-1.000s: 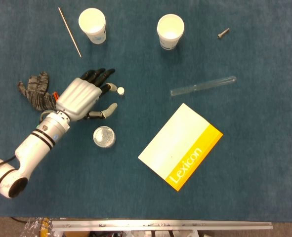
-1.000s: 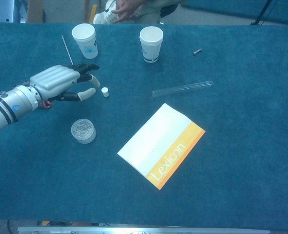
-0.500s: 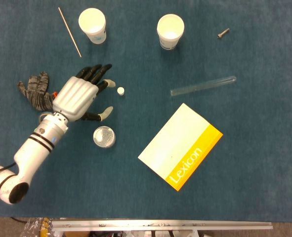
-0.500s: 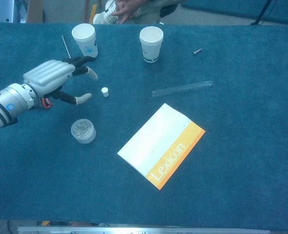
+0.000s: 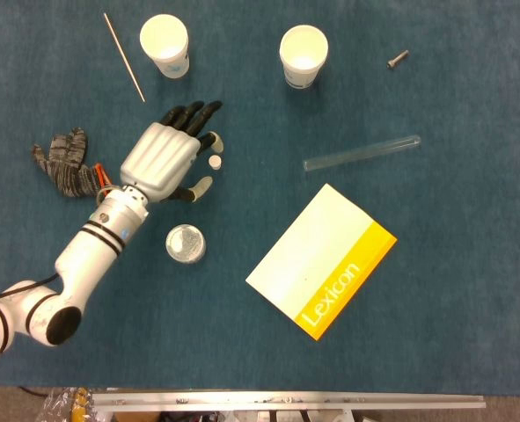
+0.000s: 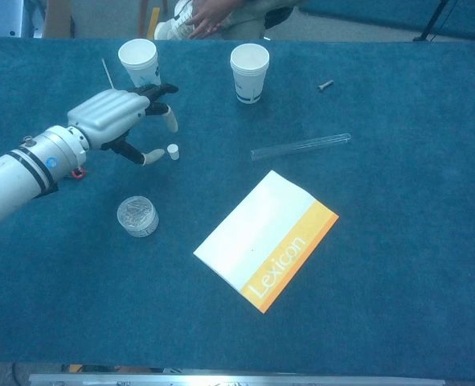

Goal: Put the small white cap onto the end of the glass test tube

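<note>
One hand shows in both views, the left hand (image 5: pixel 167 158) (image 6: pixel 116 117), reaching in from the left over the blue surface (image 5: pixel 471 264) (image 6: pixel 414 241). At far left a grey knit glove (image 5: pixel 62 163) lies crumpled on the surface, partly under the forearm. Above it a thin rod (image 5: pixel 123 56) (image 6: pixel 107 75) lies slanted, next to a white paper cup (image 5: pixel 164 44) (image 6: pixel 139 66) that stands upright. The left hand holds nothing: its dark fingers (image 5: pixel 194 116) (image 6: pixel 158 90) are spread and arched, the thumb set apart below them. The small white cap (image 5: pixel 215 162) (image 6: pixel 173 151) stands on the surface just beside the hand, in the opening between fingers and thumb; whether a fingertip touches it cannot be told. Below the hand sits a round clear lidded dish (image 5: pixel 186 243) (image 6: pixel 137 215) with pale contents. Further right a second white paper cup (image 5: pixel 303 54) (image 6: pixel 249 71) stands upright at the far side. A white and yellow booklet (image 5: pixel 321 260) (image 6: pixel 266 240) printed "Lexicon" lies flat near the middle. Beyond its upper corner the glass test tube (image 5: pixel 362 152) (image 6: pixel 300 146) lies on its side, well apart from the cap. At upper right lies a small bolt (image 5: pixel 398 59) (image 6: pixel 325 84).
</note>
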Motion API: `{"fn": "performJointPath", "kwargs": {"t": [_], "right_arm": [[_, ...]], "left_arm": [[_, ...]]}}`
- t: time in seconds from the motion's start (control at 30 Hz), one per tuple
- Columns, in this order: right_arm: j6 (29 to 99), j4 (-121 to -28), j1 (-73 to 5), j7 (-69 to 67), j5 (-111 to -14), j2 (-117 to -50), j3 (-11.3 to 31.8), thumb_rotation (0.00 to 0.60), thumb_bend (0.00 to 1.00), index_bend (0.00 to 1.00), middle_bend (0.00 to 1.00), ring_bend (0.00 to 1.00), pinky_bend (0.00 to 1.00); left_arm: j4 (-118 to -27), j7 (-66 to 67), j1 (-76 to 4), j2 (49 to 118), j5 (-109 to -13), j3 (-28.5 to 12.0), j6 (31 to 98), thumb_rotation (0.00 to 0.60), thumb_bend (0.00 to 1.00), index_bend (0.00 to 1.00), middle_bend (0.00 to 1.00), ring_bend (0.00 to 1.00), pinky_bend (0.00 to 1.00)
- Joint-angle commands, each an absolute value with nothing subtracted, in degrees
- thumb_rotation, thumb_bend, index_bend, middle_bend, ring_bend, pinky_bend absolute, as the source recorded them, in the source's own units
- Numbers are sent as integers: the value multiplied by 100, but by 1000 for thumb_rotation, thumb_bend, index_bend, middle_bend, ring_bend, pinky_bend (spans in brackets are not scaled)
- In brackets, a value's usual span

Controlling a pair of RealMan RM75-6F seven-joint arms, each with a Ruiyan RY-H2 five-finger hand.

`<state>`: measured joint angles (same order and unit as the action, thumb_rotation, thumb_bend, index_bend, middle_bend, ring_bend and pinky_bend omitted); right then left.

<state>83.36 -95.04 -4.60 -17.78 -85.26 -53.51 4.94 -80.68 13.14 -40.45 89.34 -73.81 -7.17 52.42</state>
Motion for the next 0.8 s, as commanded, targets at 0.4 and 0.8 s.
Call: {"fn": "performJointPath", "kwargs": {"t": [0.4,0.8], "right_arm": [[8353,-9400,-450,-1924,-8546,-5363,488,600,268,411,334,244,398],[8371,-9352,-420,-1986,-8524,-5344,483,600,268,411,334,244,398]], "left_arm": [[-7841,1964,-4352,9210,-6720,-889,5000,493,336,397,65,0,0],[-7633,2042,-4427,9357,-6586,-810,4947,441,311,375,44,0,0]]}}
